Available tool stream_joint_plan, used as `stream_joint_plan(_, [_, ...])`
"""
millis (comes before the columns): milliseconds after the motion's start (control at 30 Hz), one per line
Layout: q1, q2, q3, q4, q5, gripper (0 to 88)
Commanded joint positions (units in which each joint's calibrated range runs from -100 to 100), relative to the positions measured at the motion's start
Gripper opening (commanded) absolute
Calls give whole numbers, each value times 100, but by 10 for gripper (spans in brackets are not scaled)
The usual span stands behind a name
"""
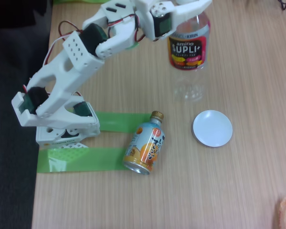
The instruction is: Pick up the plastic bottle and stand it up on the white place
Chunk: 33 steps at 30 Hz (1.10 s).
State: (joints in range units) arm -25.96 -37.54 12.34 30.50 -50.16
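Gripper (196, 14) seems closed on plastic bottle (188, 52) neck, bottle upright, up-left of white place (212, 128); can (145, 143) lying left of it.

Orange-and-blue bottle-can (144, 143) lying beside green tape (81, 159)

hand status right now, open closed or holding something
Hand: closed on the SUPLI plastic bottle near its top, holding it above the table, not yet over the white dish.
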Motion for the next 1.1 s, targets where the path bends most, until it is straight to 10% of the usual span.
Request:
stream_joint_plan(0, [18,104,-25,-303,-156,42])
stream_joint_plan(1067, [1626,2683,-16,-2501,-991,42])
